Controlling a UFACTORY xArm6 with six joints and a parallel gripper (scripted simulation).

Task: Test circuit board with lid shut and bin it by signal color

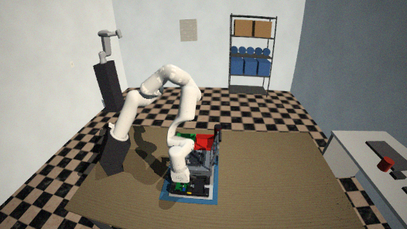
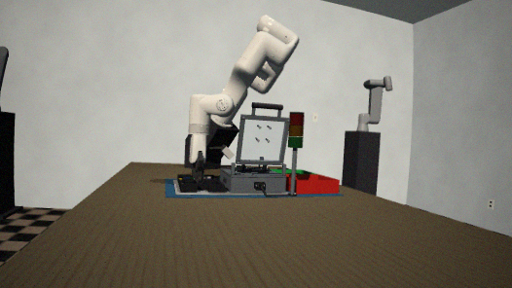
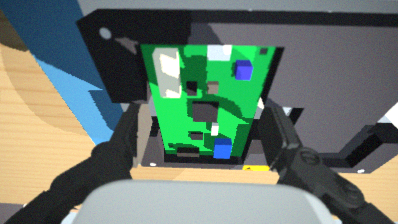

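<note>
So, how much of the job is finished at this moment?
Nothing is finished yet. The green board lies in the tray, and the open claw straddles it without gripping. The tester lid stands raised. Left: grasp, seat the board, latch, read the signal tower, then bin it.
</note>
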